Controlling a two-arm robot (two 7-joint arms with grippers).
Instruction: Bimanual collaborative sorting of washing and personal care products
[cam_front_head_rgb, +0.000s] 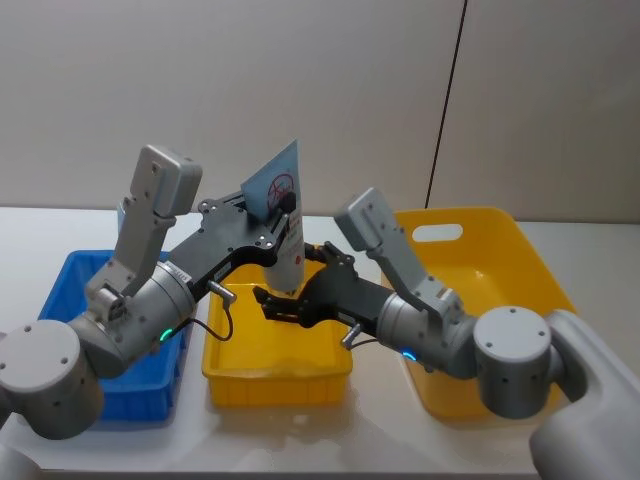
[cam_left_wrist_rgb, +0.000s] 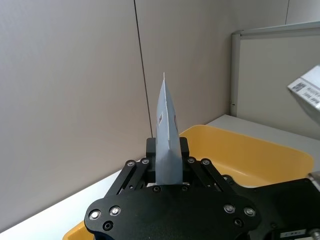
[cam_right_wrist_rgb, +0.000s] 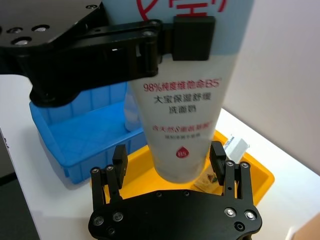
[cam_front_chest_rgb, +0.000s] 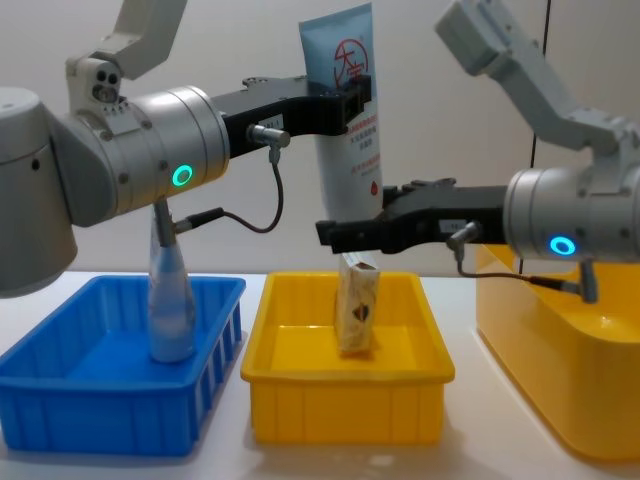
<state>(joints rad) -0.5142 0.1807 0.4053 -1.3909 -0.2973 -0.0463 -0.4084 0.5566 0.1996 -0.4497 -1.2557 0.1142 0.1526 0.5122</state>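
Against a plain beige wall, above the white bench (cam_front_chest_rgb: 470, 460), the left claw (cam_front_chest_rgb: 352, 100) grips a facial-cleanser tube (cam_front_chest_rgb: 345, 130) upright, crimp upward. The right claw (cam_right_wrist_rgb: 170, 160), fingers spread, straddles the tube's lower cap end over the small yellow bin (cam_front_chest_rgb: 345, 395).

Left gripper (cam_front_chest_rgb: 352, 105) raised, clamped; right gripper (cam_right_wrist_rgb: 170, 157) beneath it, fingers spread.

lab, plain walls (cam_front_head_rgb: 300, 80), partition panel (cam_left_wrist_rgb: 280, 75)
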